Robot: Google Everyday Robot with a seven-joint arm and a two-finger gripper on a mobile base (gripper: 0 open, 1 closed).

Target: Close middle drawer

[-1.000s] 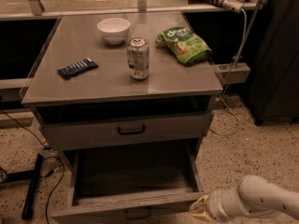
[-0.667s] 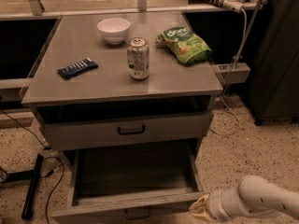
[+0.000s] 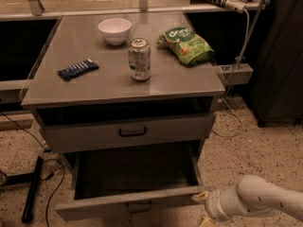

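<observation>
The middle drawer [image 3: 135,203] is pulled far out of the grey cabinet [image 3: 123,91]. Its dark inside looks empty, and its flat front with a small dark pull handle [image 3: 139,206] faces me at the bottom of the camera view. My gripper [image 3: 202,208] is at the end of the white arm [image 3: 258,202], which comes in from the lower right. It is right at the drawer front's right corner, partly cut off by the bottom of the view. The top drawer [image 3: 128,132] above stands slightly out, with a dark gap over it.
On the cabinet top are a white bowl [image 3: 114,30], a soda can [image 3: 139,59], a green chip bag [image 3: 187,44] and a dark blue packet [image 3: 78,69]. A dark cabinet [image 3: 279,56] stands at the right. Cables and a black bar [image 3: 32,188] lie on the speckled floor at the left.
</observation>
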